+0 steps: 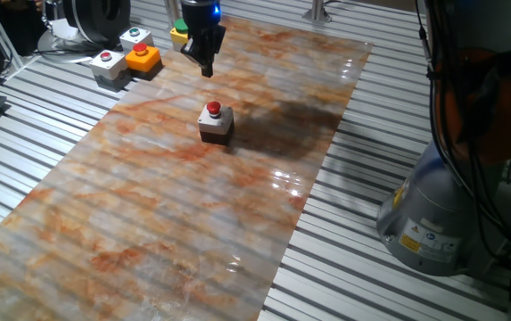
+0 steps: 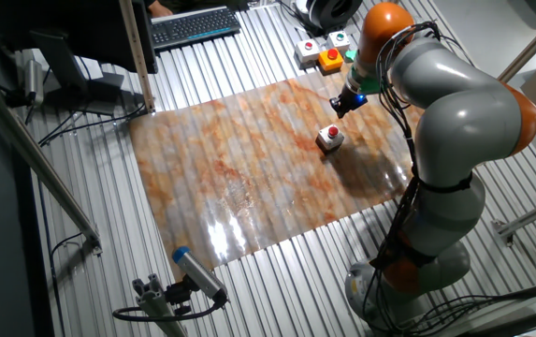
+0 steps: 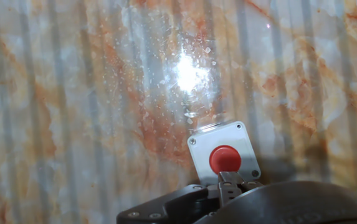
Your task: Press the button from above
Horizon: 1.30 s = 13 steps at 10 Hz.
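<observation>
The button [image 1: 213, 109] is a small round red cap on a little square box with a pale grey top and dark base, standing on the marbled orange mat [image 1: 148, 214]. My gripper [image 1: 206, 68] hangs in the air above the mat, a little beyond the button and higher than it, pointing down. In the other fixed view the gripper [image 2: 340, 106] is up and right of the button [image 2: 329, 132]. In the hand view the button [image 3: 224, 158] lies just ahead of the fingertips [image 3: 228, 181], which are pressed together with nothing between them.
An orange box with a red button [image 1: 143, 58], a wider light-grey box with a red button [image 1: 107, 64], a white box with a green button [image 1: 135, 37] and a yellow one [image 1: 179, 35] stand at the mat's far corner. The robot base [image 1: 429, 214] stands at the right.
</observation>
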Each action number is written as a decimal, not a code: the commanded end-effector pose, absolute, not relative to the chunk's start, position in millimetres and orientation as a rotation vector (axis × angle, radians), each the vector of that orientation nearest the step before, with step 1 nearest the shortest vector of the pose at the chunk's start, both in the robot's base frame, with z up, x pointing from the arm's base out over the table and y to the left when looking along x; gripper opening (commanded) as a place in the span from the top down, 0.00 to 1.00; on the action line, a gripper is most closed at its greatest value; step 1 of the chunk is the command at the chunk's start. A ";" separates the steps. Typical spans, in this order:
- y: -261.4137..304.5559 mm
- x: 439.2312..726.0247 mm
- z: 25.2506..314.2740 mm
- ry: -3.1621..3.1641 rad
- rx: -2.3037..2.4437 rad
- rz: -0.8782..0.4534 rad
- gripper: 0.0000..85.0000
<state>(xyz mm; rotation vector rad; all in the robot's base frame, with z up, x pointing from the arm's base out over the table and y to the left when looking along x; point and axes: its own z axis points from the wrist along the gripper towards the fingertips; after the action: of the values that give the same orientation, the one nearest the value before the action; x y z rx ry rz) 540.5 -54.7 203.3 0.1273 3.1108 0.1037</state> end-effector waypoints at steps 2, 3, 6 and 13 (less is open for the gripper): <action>-55.0 541.2 198.7 3.108 0.126 0.106 1.00; -55.3 541.3 196.9 3.108 0.126 0.108 1.00; -56.8 542.9 188.2 3.106 0.126 0.118 1.00; -58.6 546.4 168.7 3.091 0.124 0.130 1.00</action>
<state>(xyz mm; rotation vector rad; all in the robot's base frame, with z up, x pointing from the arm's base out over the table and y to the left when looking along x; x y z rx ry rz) 546.5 -58.5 167.7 0.1256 3.0904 0.1310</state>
